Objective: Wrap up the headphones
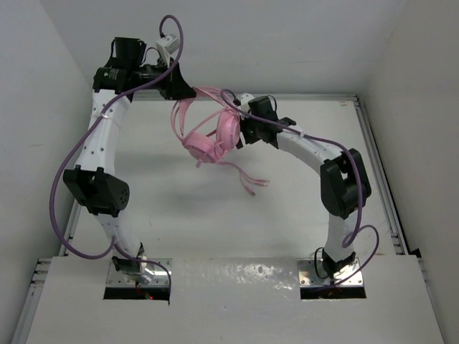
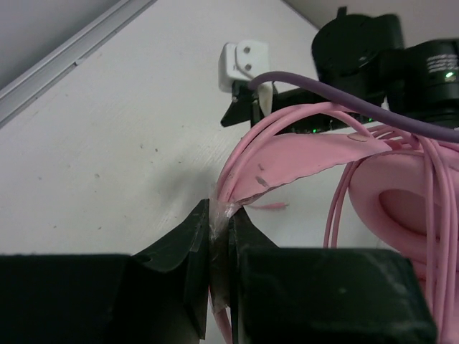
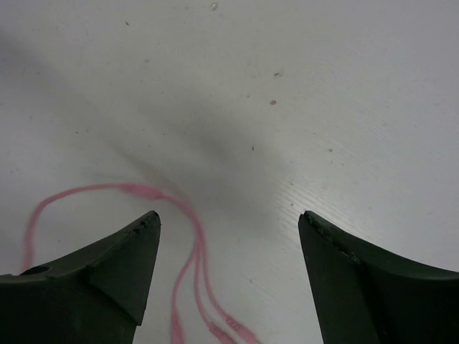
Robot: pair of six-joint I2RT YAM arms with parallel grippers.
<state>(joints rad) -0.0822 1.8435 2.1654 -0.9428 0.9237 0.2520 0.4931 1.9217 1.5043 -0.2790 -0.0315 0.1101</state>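
Aloft over the surface [image 1: 165,208], pink headphones [image 1: 211,140] pinched by the headband [image 2: 301,154] in jaws of the left gripper [image 2: 219,218]. Below the spread jaws of the nearer right gripper [image 3: 229,218]: loose cable [image 3: 195,258], running lengthwise between them.

White arms [image 1: 107,140]; black joints [image 1: 97,190]; purple cables [image 2: 323,87]

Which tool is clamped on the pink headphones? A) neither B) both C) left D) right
C: the left tool is shut on the headphones at the headband, while the right tool stands open, with only the cable on the table beneath it.
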